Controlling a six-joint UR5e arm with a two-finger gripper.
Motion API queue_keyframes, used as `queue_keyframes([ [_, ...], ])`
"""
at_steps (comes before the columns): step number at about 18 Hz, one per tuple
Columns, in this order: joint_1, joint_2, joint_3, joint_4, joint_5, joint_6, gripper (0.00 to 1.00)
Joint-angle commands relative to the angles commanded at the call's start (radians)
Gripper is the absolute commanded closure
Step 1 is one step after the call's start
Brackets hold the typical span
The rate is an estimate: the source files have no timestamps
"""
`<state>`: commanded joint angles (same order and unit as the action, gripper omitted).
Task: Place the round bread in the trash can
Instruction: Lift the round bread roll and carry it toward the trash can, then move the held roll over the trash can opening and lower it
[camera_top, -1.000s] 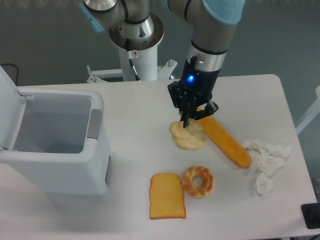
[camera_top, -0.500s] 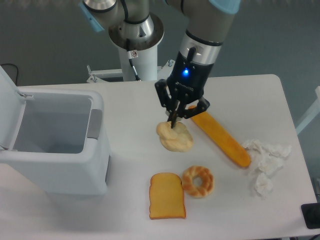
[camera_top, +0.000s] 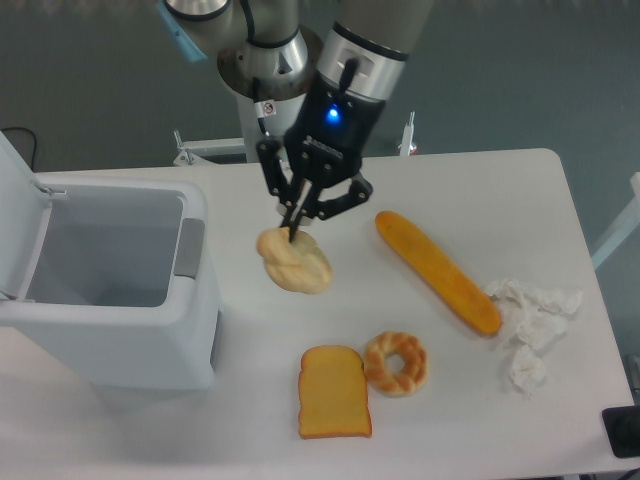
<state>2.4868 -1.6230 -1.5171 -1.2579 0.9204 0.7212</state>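
Note:
The round bread (camera_top: 294, 264), a pale knotted bun, hangs above the table just right of the trash can. My gripper (camera_top: 297, 228) is shut on its top, fingers pinching into the bun from above. The trash can (camera_top: 110, 285) is a large white-grey bin at the left with its lid swung open and its inside showing bare. The bun is close to the bin's right wall but still outside it.
A long baguette (camera_top: 437, 270) lies diagonally at the right. A ring-shaped bread (camera_top: 396, 362) and a toast slice (camera_top: 334, 391) sit near the front edge. Crumpled white paper (camera_top: 530, 320) lies at the far right. The robot base (camera_top: 270, 70) stands behind.
The gripper has carried the round bread up and to the left, away from the baguette and toward the trash can. The other breads have not moved.

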Motion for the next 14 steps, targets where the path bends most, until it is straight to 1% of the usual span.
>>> queue_keyframes([
  [5,-0.060,0.008,-0.002,0.014,-0.021,-0.064,0.98],
  [7,-0.081,0.008,-0.002,0.024,-0.052,-0.077,0.98],
  [10,-0.101,0.008,-0.005,0.026,-0.103,-0.135,0.96],
  [12,-0.129,0.006,-0.009,0.025,-0.109,-0.149,0.96],
  [14,-0.138,0.006,-0.017,0.025,-0.110,-0.154,0.96],
])
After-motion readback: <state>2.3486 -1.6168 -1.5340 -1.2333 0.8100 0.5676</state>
